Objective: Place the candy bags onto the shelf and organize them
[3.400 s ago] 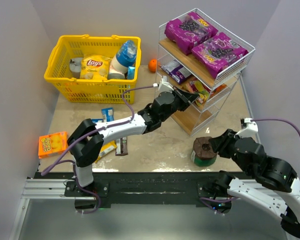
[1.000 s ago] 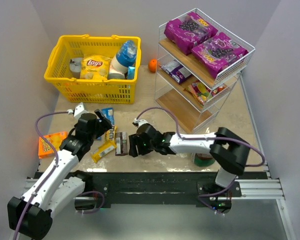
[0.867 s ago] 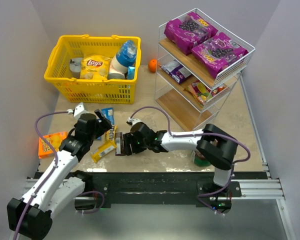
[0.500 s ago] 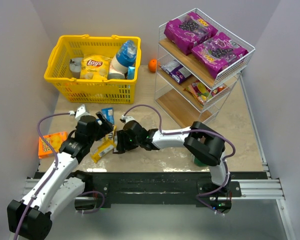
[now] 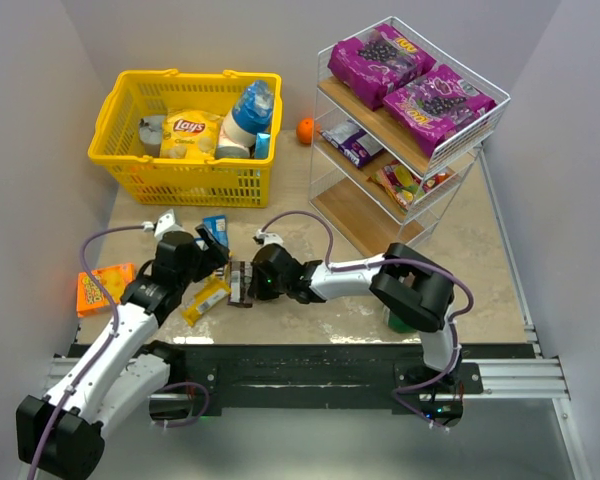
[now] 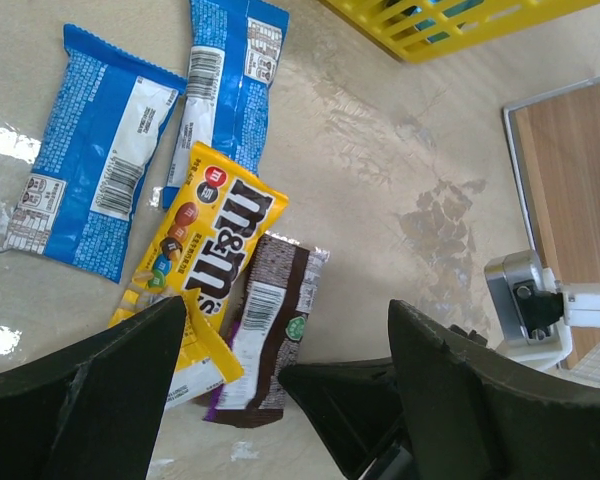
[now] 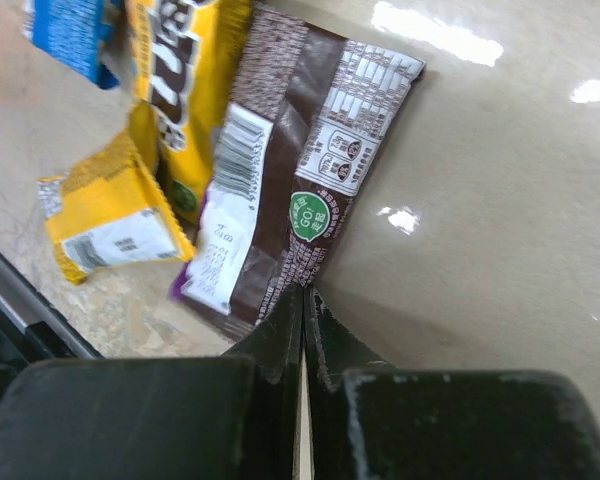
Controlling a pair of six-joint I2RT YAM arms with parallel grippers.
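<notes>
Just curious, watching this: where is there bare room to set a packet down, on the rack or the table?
On the shelf, the bottom tier is bare wood; purple bags fill the top. The table lies mostly bare between the yellow basket and shelf. It is crowded where loose packets lie by the left gripper and right gripper.

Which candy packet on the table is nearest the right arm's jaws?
The brown packet, beside the yellow M&M's one; the blue ones lie farther off.
</notes>
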